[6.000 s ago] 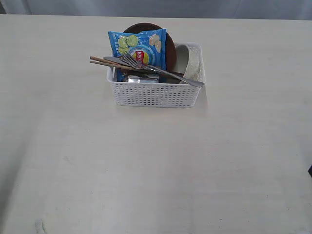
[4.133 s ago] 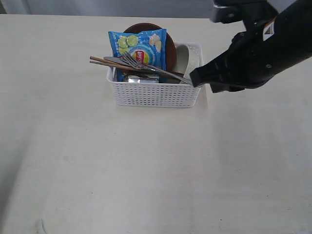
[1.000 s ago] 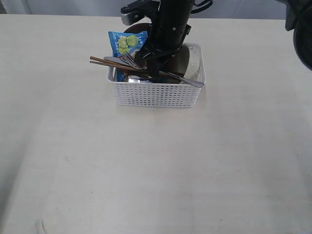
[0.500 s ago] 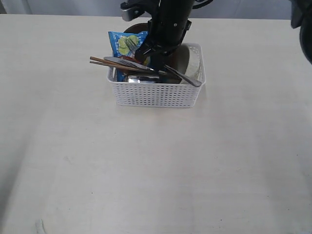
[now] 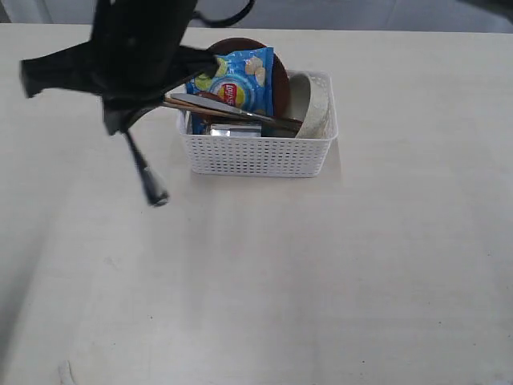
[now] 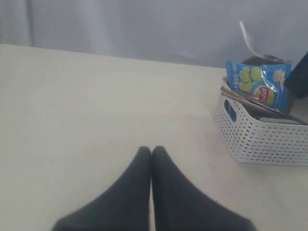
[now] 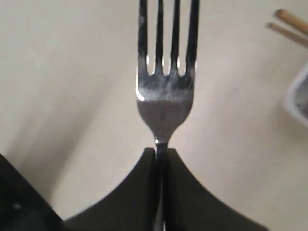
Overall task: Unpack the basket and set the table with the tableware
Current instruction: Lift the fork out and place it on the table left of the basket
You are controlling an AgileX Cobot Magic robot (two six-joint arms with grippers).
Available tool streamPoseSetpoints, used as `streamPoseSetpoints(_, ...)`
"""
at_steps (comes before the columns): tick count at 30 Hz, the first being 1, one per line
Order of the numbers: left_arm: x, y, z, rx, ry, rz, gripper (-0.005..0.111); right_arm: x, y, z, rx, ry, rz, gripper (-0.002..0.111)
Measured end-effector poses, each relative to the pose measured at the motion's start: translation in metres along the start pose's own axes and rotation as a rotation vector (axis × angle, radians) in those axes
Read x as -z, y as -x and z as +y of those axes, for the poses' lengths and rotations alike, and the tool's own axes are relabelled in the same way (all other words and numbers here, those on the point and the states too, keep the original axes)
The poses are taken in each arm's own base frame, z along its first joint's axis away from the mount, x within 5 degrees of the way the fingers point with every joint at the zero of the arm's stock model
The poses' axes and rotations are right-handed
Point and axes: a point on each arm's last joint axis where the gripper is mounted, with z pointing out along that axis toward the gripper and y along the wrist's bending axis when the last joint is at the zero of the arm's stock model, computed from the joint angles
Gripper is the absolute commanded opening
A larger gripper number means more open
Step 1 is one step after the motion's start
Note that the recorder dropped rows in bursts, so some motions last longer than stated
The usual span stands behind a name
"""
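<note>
Holding the fork (image 7: 166,96) aloft beside the basket (image 5: 256,156)
The right gripper (image 7: 161,154) clamps its neck (the left gripper (image 6: 151,154) is closed, empty); lower it level onto the table (image 5: 321,265) before releasing.

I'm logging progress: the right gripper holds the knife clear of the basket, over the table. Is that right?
Not the knife: the right gripper holds the fork, its four tines plain in the right wrist view. The knife lies across the basket. The rest stands: clear of the basket, over the table.
</note>
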Motion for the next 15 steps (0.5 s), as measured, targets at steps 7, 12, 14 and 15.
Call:
streamPoseSetpoints(7,0.0,0.0,0.0,0.0,0.0,0.0,0.0,-0.053,-0.038,0.027,-0.24,0.023,-0.001,0.0)
streamPoseSetpoints(12,0.0,0.0,0.0,0.0,0.0,0.0,0.0,-0.072,-0.049,0.01,-0.398,-0.063,-0.032,0.0)
streamPoseSetpoints(14,0.0,0.0,0.0,0.0,0.0,0.0,0.0,-0.075,-0.051,0.005,-0.445,-0.092,-0.051,0.0)
streamPoseSetpoints(15,0.0,0.0,0.0,0.0,0.0,0.0,0.0,-0.076,-0.051,0.004,-0.466,-0.104,-0.063,0.0)
